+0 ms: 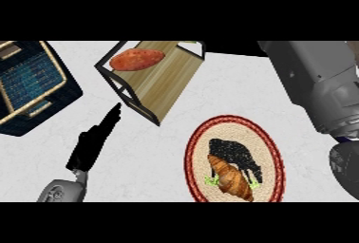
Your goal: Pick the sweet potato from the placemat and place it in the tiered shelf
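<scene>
The counter (238,90) is seen carrying a shelf (165,76) just beyond the left hand's (88,149) straight, released fingers (111,118). The sweet potato (136,59) is laid on the shelf, farther beyond those fingers. The right hand's (348,166) state cannot be told.

A pale, faintly veined surface (231,90) carries three things. A dark basket (28,85) sits at the left, a wooden shelf (165,78) at the top middle, and an oval placemat (235,129) at the lower right, apart from the shelf. A sweet potato (136,59) lies on the shelf's top board.
</scene>
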You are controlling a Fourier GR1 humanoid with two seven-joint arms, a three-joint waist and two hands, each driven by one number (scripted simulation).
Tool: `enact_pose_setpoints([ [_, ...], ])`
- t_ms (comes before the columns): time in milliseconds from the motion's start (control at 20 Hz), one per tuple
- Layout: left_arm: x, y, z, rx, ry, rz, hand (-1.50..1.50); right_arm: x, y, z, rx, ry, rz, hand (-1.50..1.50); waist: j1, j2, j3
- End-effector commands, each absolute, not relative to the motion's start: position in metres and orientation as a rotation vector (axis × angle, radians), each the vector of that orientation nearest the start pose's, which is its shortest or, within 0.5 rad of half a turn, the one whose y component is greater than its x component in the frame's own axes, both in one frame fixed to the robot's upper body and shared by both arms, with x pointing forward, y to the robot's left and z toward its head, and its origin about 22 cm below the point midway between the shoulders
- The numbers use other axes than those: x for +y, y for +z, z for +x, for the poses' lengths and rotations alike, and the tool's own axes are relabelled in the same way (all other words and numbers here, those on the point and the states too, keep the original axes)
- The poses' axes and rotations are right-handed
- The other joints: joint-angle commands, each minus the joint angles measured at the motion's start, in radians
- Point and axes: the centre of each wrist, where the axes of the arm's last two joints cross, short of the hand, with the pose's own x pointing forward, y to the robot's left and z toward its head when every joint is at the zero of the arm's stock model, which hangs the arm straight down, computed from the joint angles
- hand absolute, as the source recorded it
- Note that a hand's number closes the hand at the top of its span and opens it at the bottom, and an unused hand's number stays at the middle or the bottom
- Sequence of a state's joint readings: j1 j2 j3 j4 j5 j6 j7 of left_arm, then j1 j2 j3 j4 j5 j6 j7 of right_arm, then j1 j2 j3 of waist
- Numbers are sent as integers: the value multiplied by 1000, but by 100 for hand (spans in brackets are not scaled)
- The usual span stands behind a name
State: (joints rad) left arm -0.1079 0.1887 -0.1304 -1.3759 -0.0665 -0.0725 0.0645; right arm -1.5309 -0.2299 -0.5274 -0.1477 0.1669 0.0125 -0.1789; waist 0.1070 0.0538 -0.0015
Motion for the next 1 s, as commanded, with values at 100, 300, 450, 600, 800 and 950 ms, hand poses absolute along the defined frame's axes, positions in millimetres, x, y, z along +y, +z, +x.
enact_pose_setpoints([
  [100,244,-20,261,-1373,-381,55,0,-237,243,487,-1756,96,-27,-150,7,9,2],
  [300,230,-20,266,-1382,-383,30,0,-273,239,482,-1800,118,-3,-150,7,13,4],
  [450,240,-12,273,-1392,-384,56,0,-293,235,478,-1818,149,-24,-150,15,18,5],
  [600,236,-13,266,-1405,-391,38,0,-311,226,473,-1824,210,-14,-150,30,14,6],
  [800,233,-20,265,-1399,-407,16,0,-330,241,468,-1848,250,-22,-150,33,19,5],
  [950,236,-15,268,-1395,-407,30,0,-328,227,469,-1816,279,-57,-150,46,19,5],
])
